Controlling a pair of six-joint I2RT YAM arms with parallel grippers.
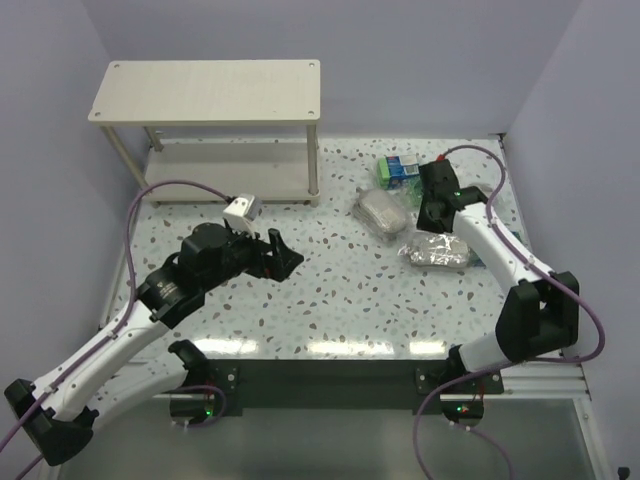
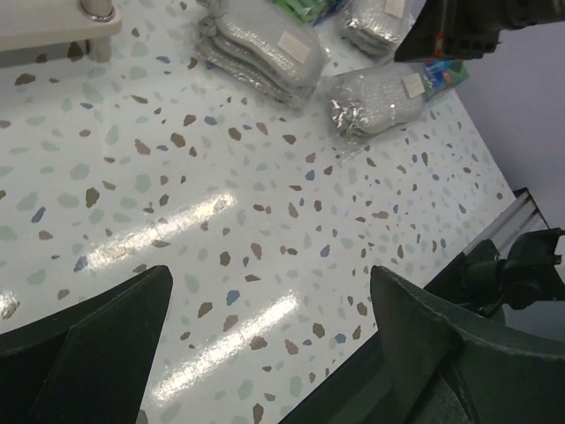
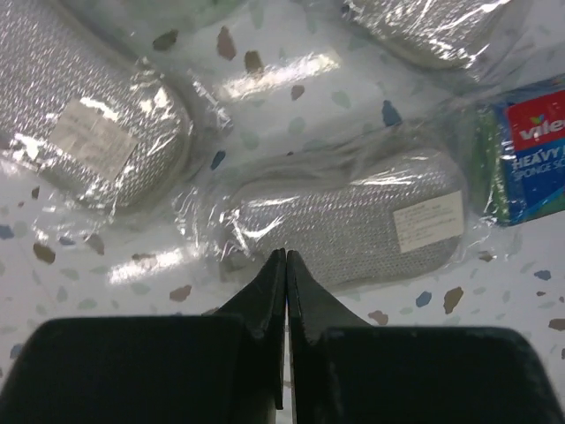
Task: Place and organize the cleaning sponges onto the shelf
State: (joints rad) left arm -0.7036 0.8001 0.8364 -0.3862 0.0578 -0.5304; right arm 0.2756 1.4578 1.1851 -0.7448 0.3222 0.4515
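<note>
Pick stage — my right tool shut, empty, a silvery scourer at its 12 o'clock; next: open, grasp; left tool wide open.

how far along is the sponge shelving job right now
Done: nothing; the shelf shows bare boards, and the silvery scourers and a green sponge pack lie on the table. In hand: the right jaws are shut, tips well above one scourer, grip unclear; the left jaws hang open, empty. Left: every pack.
</note>
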